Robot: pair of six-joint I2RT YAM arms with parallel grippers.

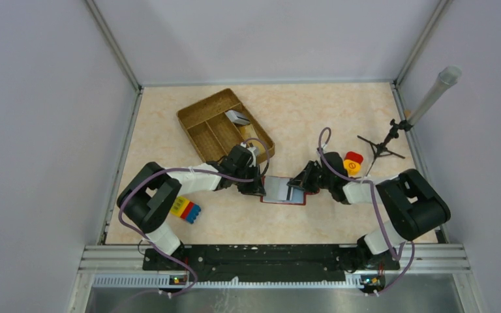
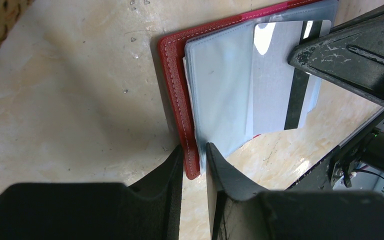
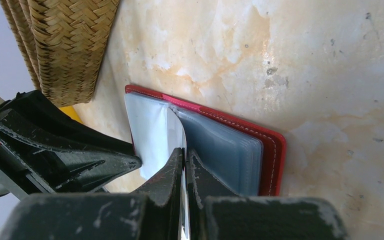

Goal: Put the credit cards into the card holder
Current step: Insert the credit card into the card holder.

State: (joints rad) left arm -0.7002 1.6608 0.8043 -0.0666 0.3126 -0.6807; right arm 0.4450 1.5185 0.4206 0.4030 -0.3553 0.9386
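The red card holder [image 1: 279, 190] lies open on the table, its clear sleeves [image 2: 220, 85] fanned up. My left gripper [image 2: 195, 150] is partly open around the holder's left edge, red cover [image 2: 172, 75] and sleeves between its fingers. My right gripper [image 3: 185, 152] is shut on a grey-silver credit card with a black stripe [image 2: 280, 75]. The card's far end lies over the open sleeves. In the top view the left gripper [image 1: 259, 188] and the right gripper [image 1: 298, 189] face each other across the holder. Another grey card [image 1: 238, 117] lies in the woven tray.
A woven compartment tray [image 1: 225, 124] stands behind the left arm, close to the holder [image 3: 65, 45]. A yellow-red-blue toy block [image 1: 186, 210] lies by the left arm. A red-and-yellow object [image 1: 353, 163] and a small tripod with a tube [image 1: 391, 134] stand at the right.
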